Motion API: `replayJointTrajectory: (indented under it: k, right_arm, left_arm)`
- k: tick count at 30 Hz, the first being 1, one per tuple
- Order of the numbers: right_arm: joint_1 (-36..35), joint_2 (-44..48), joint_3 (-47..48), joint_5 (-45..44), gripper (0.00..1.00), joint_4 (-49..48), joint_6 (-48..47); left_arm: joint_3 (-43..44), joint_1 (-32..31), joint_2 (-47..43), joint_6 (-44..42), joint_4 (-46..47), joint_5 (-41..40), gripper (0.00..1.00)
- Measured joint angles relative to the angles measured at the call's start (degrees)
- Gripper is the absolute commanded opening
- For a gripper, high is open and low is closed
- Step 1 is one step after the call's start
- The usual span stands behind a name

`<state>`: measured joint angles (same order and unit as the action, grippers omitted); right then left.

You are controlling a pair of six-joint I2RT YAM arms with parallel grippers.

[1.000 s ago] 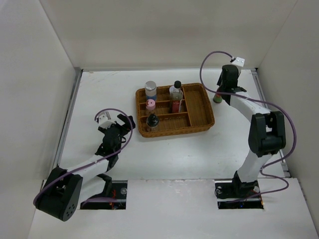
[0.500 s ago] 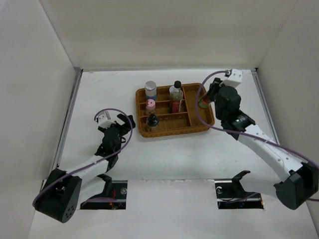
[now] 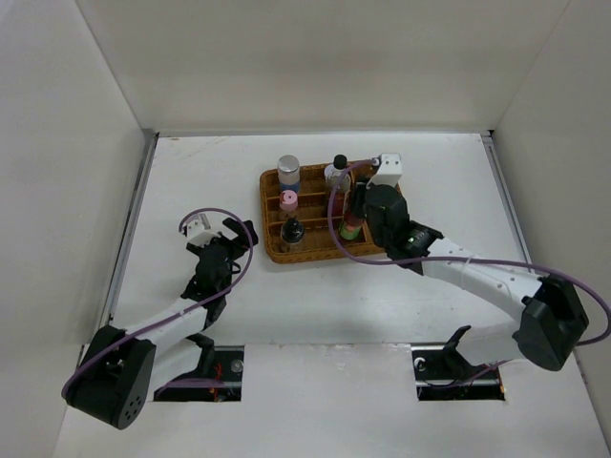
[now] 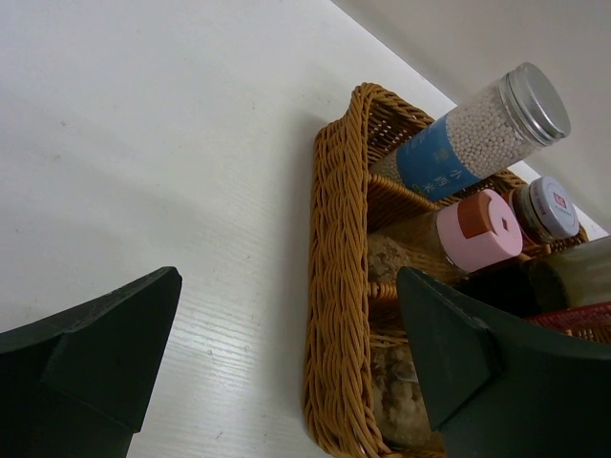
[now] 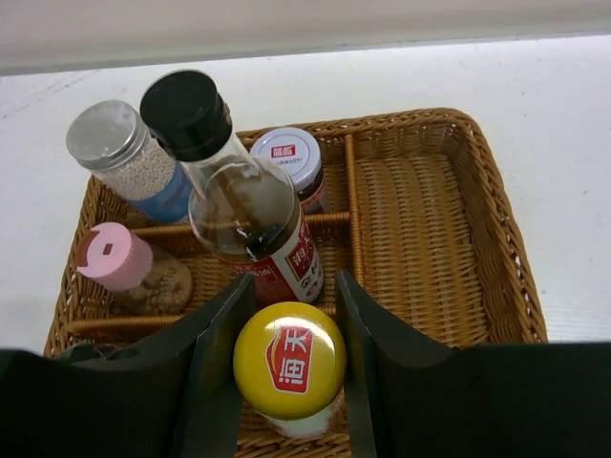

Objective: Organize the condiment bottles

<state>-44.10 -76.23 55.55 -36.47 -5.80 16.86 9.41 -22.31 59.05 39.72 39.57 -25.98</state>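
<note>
Yellow-capped green bottle (image 5: 289, 361): red logo on lid, clenched in your right gripper (image 5: 291, 320) over wicker tray (image 5: 498, 196). Tall black-capped bottle (image 5: 250, 205) just beyond; wide compartment (image 5: 420, 243) at right. Left gripper (image 4: 286, 286) released, left of tray.

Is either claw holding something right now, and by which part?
The right gripper holds the yellow-capped bottle, its fingers flanking the bottle's top end. The left gripper is open and holds nothing.

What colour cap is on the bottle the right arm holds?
Yellow cap with a red logo; right wrist view.
</note>
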Motion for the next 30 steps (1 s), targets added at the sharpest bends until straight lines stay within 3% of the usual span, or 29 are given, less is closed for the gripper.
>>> replayJointTrajectory:
  k: [12, 18, 22, 30]
  right_arm:
    - [-1.4, -4.9, -2.1, 0.0, 0.30, -4.3, 0.3]
    - [-2.7, -7.6, -3.3, -0.4, 0.36, -6.9, 0.0]
    - [-3.4, -8.0, -3.8, -1.2, 0.49, -8.9, -0.3]
    - [-4.4, -7.6, -4.0, -1.0, 0.86, -10.1, -0.2]
  left_arm:
    - [0.1, 0.0, 0.1, 0.2, -0.4, -0.3, 1.00]
    - [0.2, 0.0, 0.6, 0.4, -0.8, -0.3, 1.00]
    - [0.7, 0.0, 1.0, 0.8, -1.1, -0.3, 1.00]
    - [2.4, 0.1, 1.0, 0.8, -4.0, 0.0, 1.00]
